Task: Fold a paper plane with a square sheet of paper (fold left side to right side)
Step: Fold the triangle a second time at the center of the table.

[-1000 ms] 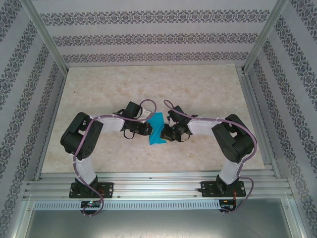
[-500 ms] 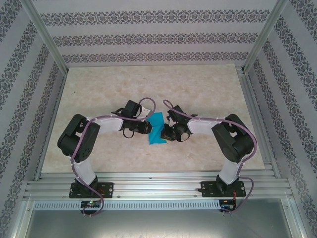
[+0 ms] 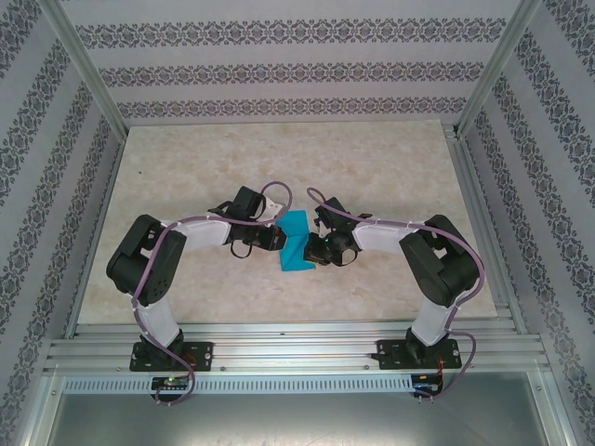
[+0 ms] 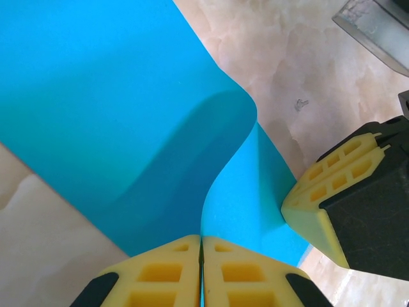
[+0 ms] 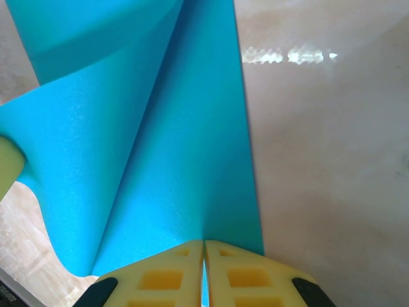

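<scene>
My left gripper (image 4: 202,259) is pinched tight on the left edge of the square sheet of paper (image 4: 96,96), pads together with the blue edge caught between them. My right gripper (image 5: 204,259) is clamped the same way on the sheet's right edge. The sheet sits near the middle of the table (image 3: 390,177), part flat on the marble-look top, part lifted in a curl between my two grips. One of my right fingers (image 4: 319,192) crowds the sheet's edge just beside my left pads. Aluminium rails (image 3: 279,339) and patterned walls (image 3: 297,65) ring the table; purple cables (image 3: 200,221) trail along my arms.
</scene>
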Robot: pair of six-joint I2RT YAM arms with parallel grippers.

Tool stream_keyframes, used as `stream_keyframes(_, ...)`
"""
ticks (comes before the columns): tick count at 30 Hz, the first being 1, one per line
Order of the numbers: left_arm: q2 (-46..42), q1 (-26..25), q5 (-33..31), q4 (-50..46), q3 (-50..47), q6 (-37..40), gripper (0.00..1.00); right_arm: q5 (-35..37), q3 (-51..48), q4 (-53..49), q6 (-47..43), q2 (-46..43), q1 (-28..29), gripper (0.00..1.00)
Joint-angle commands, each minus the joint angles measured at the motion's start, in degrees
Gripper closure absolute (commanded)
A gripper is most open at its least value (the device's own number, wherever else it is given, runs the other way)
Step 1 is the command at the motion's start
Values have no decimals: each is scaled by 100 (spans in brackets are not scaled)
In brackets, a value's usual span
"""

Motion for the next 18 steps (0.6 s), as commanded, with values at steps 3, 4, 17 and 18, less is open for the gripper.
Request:
stream_keyframes(3, 133, -75, 147, 168, 112, -27, 89, 187, 30, -200, -63, 91, -3, 89)
stream_keyframes(4, 160, -77, 155, 177, 105, -20, 89, 175, 22, -193, -58, 109, 4, 89)
stream_keyframes(17, 389, -89, 4, 220, 181, -18, 89, 116, 39, -164, -71, 221, 21, 89)
stream_keyframes(18, 405, -88, -32, 194, 205, -2, 89, 116, 39, -165, -69, 224, 15, 89)
